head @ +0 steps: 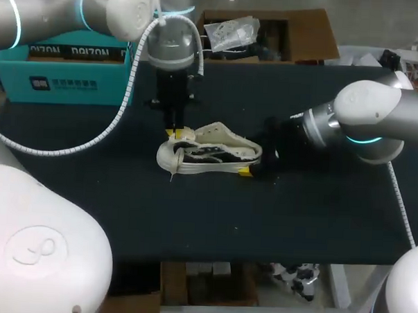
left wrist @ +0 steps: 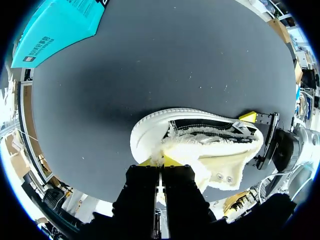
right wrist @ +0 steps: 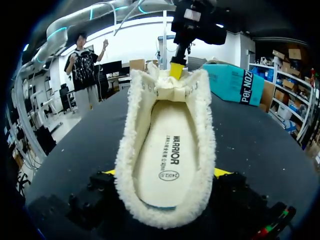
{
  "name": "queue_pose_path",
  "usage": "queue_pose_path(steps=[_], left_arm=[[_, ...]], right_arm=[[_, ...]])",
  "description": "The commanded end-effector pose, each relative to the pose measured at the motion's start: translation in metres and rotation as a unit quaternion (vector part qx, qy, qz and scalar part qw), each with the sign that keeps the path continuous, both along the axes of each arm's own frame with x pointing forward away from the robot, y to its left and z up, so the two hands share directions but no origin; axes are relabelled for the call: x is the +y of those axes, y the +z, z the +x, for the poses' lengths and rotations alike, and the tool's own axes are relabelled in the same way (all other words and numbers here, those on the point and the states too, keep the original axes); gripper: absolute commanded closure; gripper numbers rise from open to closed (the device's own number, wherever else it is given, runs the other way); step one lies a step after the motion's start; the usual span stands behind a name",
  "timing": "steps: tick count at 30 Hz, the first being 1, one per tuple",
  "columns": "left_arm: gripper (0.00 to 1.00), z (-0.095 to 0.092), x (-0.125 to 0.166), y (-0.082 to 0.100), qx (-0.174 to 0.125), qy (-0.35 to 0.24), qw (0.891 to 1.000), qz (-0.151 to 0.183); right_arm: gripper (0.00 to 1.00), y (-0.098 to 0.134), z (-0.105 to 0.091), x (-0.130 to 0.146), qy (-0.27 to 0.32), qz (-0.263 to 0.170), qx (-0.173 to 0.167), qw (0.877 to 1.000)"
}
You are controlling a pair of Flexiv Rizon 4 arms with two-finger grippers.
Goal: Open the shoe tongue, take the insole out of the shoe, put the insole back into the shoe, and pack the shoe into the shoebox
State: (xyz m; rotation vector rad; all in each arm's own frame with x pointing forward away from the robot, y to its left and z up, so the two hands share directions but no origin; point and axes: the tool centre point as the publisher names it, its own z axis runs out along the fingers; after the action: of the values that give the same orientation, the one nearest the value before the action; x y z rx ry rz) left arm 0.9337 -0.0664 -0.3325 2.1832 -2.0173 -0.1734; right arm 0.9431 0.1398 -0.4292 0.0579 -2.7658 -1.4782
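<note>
A cream shoe (head: 209, 156) with fleecy lining stands on its sole in the middle of the black table (head: 296, 216). My left gripper (head: 175, 133) comes down from the far side and is shut on the fleecy tongue (left wrist: 172, 150), its yellow tips pinched together (left wrist: 160, 161). In the right wrist view the shoe (right wrist: 200, 130) is open toward the camera, with the cream insole (right wrist: 162, 165) lying flat inside. My right gripper (right wrist: 165, 172) stands wide around the heel, one yellow tip against each side of it. It shows at the heel end (head: 254, 164) in the head view.
A teal shoebox (head: 60, 70) stands at the back left of the table. A brown cardboard box (head: 270, 34) with plastic bags sits at the back middle. A white cable (head: 121, 104) hangs from my left arm over the table.
</note>
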Motion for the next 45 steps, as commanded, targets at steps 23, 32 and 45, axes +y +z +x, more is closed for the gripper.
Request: queue_pose_path(steps=[23,32,45], left_arm=[[1.00,-0.012,-0.041,0.107,-0.076,-0.441,0.894,-0.001],[1.00,-0.007,-0.045,0.112,-0.032,-0.787,0.615,0.024],[1.00,0.010,-0.057,0.070,-0.065,-0.823,0.563,-0.033]], right_arm=[[1.00,-0.005,-0.002,-0.001,0.001,0.002,-0.001,1.000],[1.00,-0.005,-0.002,-0.001,0.001,0.002,-0.001,1.000],[1.00,-0.005,-0.002,-0.001,0.001,0.002,-0.001,1.000]])
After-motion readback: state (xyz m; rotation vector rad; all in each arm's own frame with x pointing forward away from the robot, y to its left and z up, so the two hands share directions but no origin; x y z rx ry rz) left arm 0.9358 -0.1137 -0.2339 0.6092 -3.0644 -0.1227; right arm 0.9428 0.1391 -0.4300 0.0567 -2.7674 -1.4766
